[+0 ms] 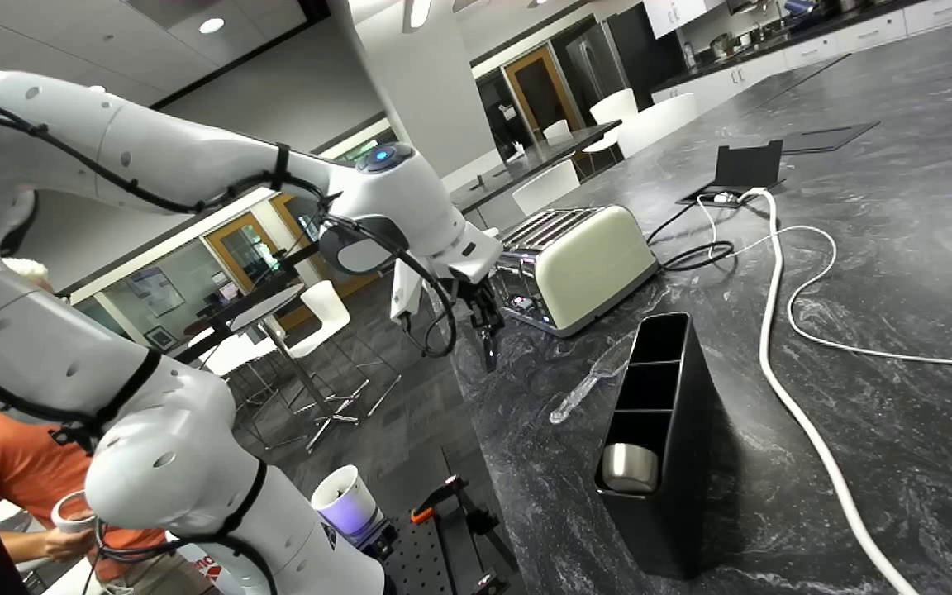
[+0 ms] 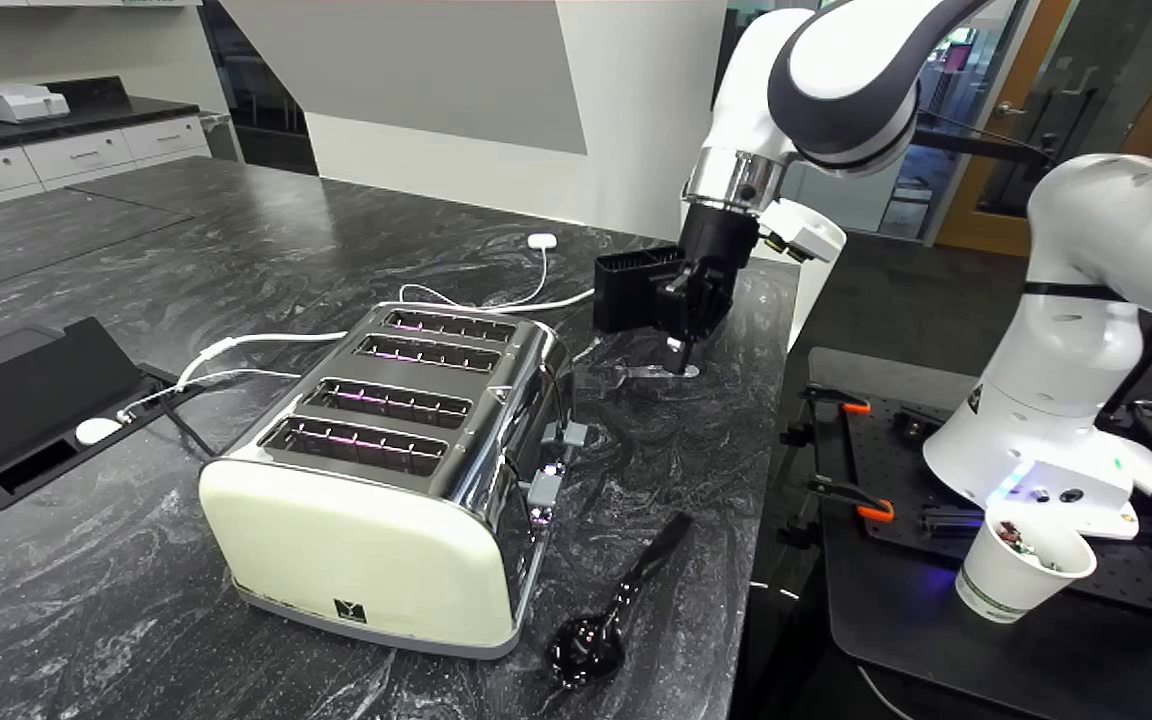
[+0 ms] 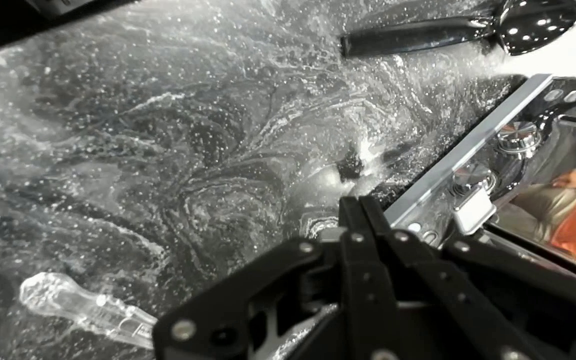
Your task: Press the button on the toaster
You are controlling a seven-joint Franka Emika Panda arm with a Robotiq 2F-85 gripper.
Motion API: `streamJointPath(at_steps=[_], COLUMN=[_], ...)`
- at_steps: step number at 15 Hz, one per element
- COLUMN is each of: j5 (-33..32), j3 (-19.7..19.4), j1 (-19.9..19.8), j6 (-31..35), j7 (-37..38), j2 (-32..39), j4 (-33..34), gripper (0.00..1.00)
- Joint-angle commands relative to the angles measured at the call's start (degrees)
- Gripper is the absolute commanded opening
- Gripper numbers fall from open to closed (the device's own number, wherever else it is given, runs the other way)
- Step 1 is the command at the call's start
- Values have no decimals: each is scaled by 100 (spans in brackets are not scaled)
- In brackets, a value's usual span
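Note:
The cream toaster (image 1: 600,268) stands on the dark marbled table; it also shows in an exterior view (image 2: 366,560), with two grey levers (image 2: 544,488) on its shiny control face. In the wrist view the toaster's chrome face (image 3: 430,200) is at the right, with round knobs (image 3: 518,137), a row of small buttons (image 3: 574,96) and a pale lever (image 3: 473,210). My gripper (image 3: 359,202) is shut and empty, its fingertips together. It points down above the table, in front of the control face and apart from it, in both exterior views (image 1: 488,355) (image 2: 681,358).
A tall black box (image 1: 662,496) with compartments holds a metal cylinder (image 1: 630,468). A clear plastic utensil (image 3: 85,307) lies near my gripper. A black spoon (image 2: 621,615) lies before the toaster. White cables (image 1: 773,330) cross the table. The table edge (image 2: 761,520) is on the robot's side.

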Motion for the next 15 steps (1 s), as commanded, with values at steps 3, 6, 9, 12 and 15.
streamJointPath(at_steps=[3, 6, 9, 12, 15], j5=[870, 1162, 1013, 1140, 1772], j3=[410, 622, 633, 575, 430], j1=[300, 399, 325, 354, 399], j6=[972, 1372, 1220, 1257, 1278], j7=[110, 129, 65, -7, -466], j2=[479, 827, 711, 865, 974], j4=[-12, 121, 16, 137, 297], gripper=[0, 0, 1, 0, 0])
